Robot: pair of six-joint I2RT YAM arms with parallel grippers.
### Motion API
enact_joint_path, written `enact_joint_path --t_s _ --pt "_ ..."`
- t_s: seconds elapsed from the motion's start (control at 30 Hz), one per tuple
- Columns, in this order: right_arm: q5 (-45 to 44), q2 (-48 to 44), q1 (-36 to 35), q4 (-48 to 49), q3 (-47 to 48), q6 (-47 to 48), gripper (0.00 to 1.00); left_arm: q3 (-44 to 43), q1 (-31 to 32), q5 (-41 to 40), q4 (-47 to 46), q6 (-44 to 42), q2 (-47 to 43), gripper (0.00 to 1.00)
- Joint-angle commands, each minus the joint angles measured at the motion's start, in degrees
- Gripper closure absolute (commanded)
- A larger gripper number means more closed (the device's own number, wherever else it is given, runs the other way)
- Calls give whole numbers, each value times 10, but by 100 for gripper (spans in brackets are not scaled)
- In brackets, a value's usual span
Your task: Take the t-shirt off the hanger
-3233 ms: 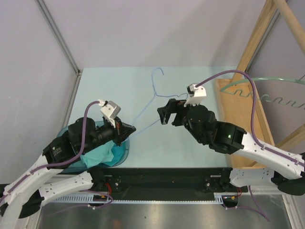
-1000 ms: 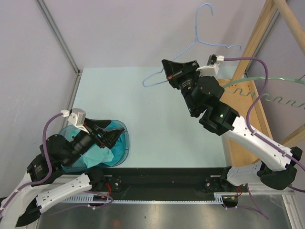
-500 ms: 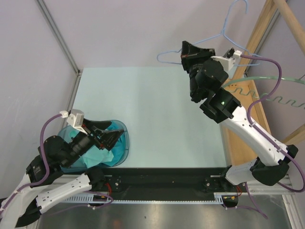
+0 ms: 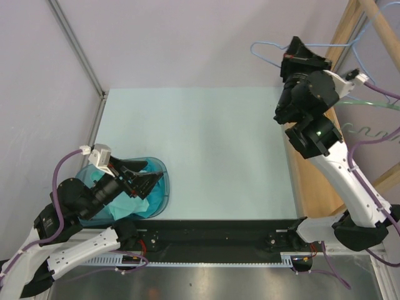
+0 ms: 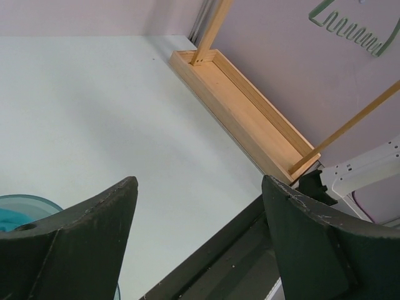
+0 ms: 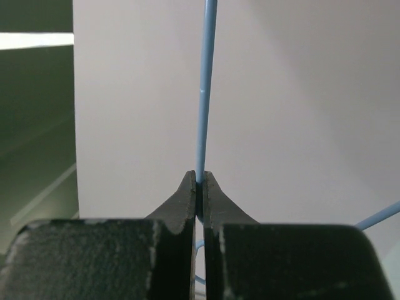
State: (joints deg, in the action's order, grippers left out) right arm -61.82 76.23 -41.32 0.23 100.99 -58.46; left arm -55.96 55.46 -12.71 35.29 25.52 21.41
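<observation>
T-shirt (image 4: 130,204): teal, bunched in a blue basin (image 4: 164,188) at the near left corner of the counter (image 4: 200,137). It is off the hanger (image 6: 207,75) and well apart from it. Part of the cloth lies under the left arm in the top view, so its full lie cannot be read.

Left hand (image 5: 199,184): fingers spread wide with nothing between them, above the basin's near side and pointing out across the counter. The left wrist view shows a sliver of basin rim and teal cloth at lower left.

Hanger: thin light-blue wire, bare, held high at the far right, off the counter. One looped end sticks out to the left of the right hand (image 6: 200,184) in the top view.

Right hand: pinched shut on the wire. In the right wrist view the two fingertips meet on it and the wire runs straight up from them against the pale wall.

Around: a wooden rack (image 4: 339,39) stands along the right edge of the counter, and its slanted posts are just beside the raised hand. Rack base is a long shallow wooden tray (image 5: 245,114). A green wavy-barred hanger (image 4: 365,132) hangs by the rack, to the right of the right forearm and lower than the blue wire.
</observation>
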Motion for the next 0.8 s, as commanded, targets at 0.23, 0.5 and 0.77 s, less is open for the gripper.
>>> enact_joint_path --t_s 0.23,0.5,0.77 --pt "-68 -65 57 -112 12 -116 100 -5 0 24 -7 16 7 15" --pt "-8 -84 119 -213 -5 -246 100 -5 0 30 -3 21 4 15" --pt "112 -53 204 -305 10 -326 100 -3 0 39 -12 28 8 15"
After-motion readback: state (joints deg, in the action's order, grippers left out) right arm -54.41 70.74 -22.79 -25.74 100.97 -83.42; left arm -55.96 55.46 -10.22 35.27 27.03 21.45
